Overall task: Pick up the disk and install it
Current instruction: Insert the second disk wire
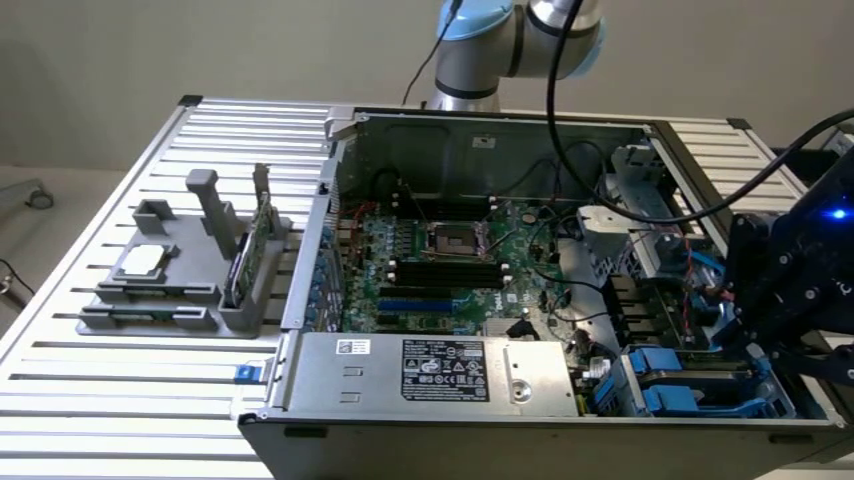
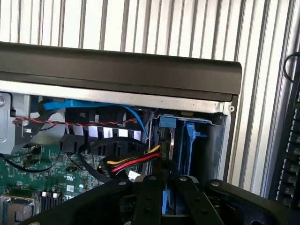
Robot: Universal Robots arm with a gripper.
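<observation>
Soft, even light — the slatted table [image 2: 140, 23] glares white; computer case [image 1: 441, 150] interior dim, pincer [image 2: 165, 177] nearly silhouetted.

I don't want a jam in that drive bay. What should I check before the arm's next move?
1. Grip: gripper closed on the disk, blue edge between the fingers: ok.
2. Disk square to the drive bay: cannot tell, it is seen edge-on.
3. Cables clear: not ok, the red and yellow wire bundle lies right beside the fingers.
4. Target slot free: cannot tell; blue carriers sit in the bay.
5. Computer case open on the table: ok.
</observation>
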